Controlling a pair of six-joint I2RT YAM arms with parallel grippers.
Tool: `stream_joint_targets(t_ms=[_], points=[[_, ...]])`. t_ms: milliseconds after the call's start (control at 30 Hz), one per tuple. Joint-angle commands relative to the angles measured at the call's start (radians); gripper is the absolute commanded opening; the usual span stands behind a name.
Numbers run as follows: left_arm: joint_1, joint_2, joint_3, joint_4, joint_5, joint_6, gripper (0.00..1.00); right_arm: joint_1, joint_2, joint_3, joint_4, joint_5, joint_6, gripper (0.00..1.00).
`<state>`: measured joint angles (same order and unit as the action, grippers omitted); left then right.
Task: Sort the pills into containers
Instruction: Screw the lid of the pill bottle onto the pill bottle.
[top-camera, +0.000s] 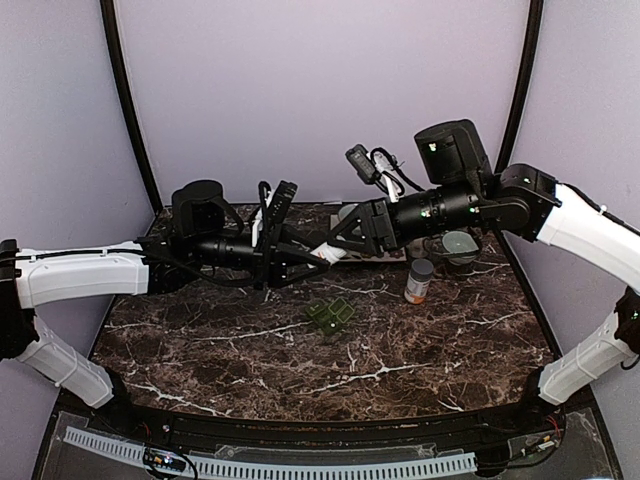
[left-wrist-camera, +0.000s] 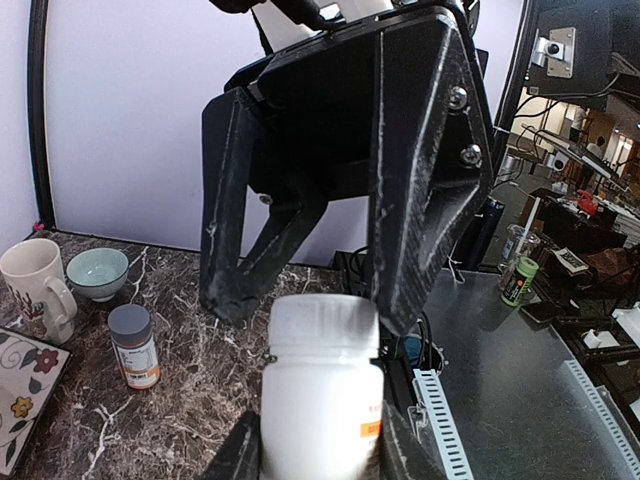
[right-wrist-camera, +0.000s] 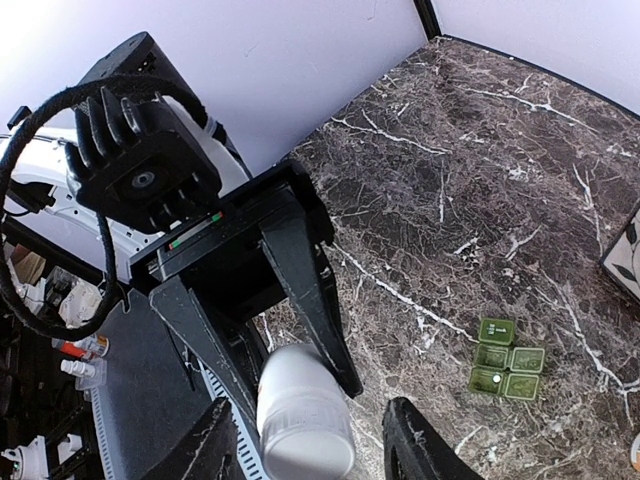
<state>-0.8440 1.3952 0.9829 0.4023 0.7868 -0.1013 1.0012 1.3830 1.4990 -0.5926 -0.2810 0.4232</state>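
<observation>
Dark-green plastic, a short strip of joined square compartments: the pill organiser (top-camera: 330, 317) lies flat near the middle of the brown, white-veined marble table (top-camera: 200, 350), and nothing touches it. In the right wrist view some of its compartments look open, and one shows a pale speck too small to identify.

Above the table, toward 12 o'clock from the organiser, the two arms meet tip to tip in the air. The left gripper (left-wrist-camera: 320, 445) pinches the body of a white plastic bottle (left-wrist-camera: 320, 400) that has a strip of orange on its label. The bottle is held roughly level, with its white cap (left-wrist-camera: 325, 318) toward the other arm. The right gripper (right-wrist-camera: 312, 445) faces it with its fingers spread to either side of the cap end. Its own camera shows a gap on each side, so it is not clamped on.

At about 2 o'clock from the organiser, well apart from it, a small amber pill bottle with a grey cap (top-camera: 419, 281) stands upright. Further toward 1 o'clock a pale green bowl (top-camera: 460, 243) sits partly under the right arm. The left wrist view shows a cream mug (left-wrist-camera: 35, 285) just beside the bowl and the corner of a flower-patterned white plate (left-wrist-camera: 25, 390).
</observation>
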Motion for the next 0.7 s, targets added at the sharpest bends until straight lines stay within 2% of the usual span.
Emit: stream_joint_targets(t_ms=[0,433,667], points=[[0.008,-0.025,0.027,0.033,0.018,-0.012,0.0,0.007,0.003,0.008,0.0,-0.002,-0.007,0.52],[0.009,-0.025,0.025,0.041,0.019,-0.015,0.0,0.007,0.0,-0.007,-0.003,-0.007,-0.003,0.53],[0.011,-0.017,0.025,0.043,0.022,-0.015,0.0,0.008,0.001,-0.02,0.006,-0.024,0.008,0.47]])
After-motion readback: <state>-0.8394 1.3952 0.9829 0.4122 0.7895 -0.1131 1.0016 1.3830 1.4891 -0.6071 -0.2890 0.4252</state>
